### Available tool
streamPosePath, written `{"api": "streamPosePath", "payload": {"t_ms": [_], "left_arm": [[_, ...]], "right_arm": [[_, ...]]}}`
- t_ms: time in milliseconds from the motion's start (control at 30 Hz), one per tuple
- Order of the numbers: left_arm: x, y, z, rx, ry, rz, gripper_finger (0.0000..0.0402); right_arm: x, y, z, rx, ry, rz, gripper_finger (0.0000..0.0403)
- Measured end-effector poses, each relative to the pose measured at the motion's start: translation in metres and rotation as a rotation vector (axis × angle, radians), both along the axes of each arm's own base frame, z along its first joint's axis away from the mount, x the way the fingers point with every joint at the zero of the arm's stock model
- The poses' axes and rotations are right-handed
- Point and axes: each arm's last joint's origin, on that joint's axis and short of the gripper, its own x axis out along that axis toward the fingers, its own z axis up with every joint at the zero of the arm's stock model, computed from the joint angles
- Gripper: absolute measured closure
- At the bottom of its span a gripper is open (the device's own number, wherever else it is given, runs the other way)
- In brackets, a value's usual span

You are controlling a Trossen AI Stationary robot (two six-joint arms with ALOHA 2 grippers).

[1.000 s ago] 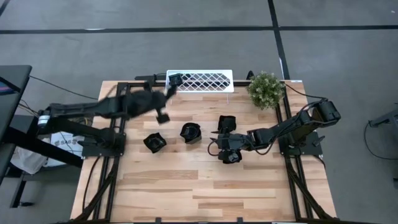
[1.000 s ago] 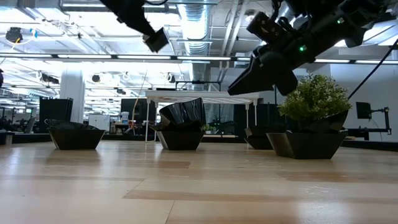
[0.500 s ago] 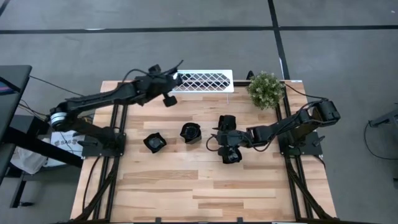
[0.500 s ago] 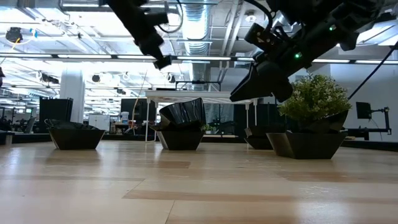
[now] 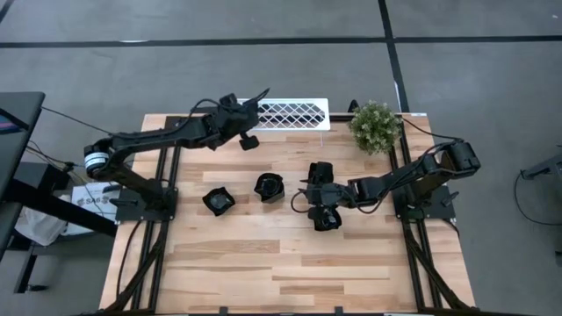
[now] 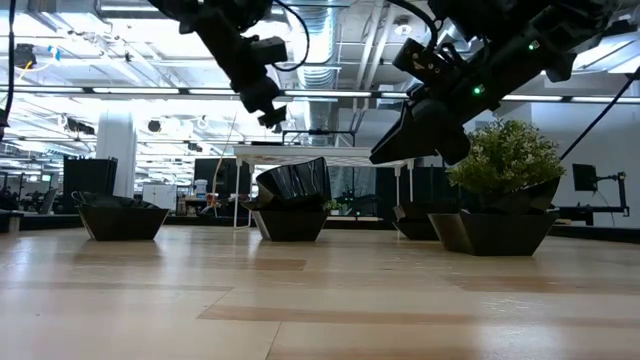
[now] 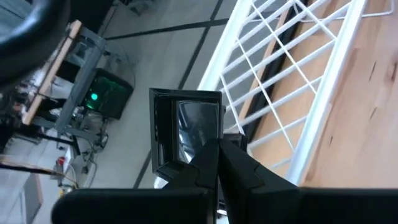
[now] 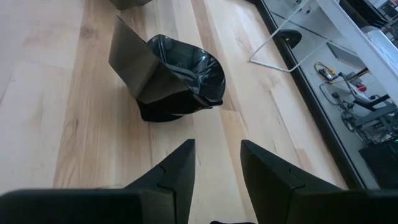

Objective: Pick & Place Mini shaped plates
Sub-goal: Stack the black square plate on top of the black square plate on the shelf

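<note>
While left fingers pinch one square plate above the rack, right fingers hover spread; several dishes remain on the table

Left pincer clamped, arm outstretched; right pincer parted, hovering

Two dark jointed arms, looping black cables, green indicator light

Bright, even overhead light; low view's ceiling lamps glare.
</note>
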Motion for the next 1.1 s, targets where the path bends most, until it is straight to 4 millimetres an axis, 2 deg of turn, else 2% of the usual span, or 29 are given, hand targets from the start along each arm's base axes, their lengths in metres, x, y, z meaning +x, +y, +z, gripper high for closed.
{"api": "streamPosePath", "payload": {"t_ms": [300, 1100], "left_arm": [[-0.009, -0.002, -0.021, -0.046, 0.024, 0.041, 0.0394], [-0.009, -0.001, -0.02, -0.046, -0.002, 0.051, 0.0394]], "right_arm": [[0.0, 0.0, 0.0, 0.001, 0.0, 0.001, 0.028], [0.0, 0.0, 0.0, 0.001, 0.0, 0.001, 0.028]]}}
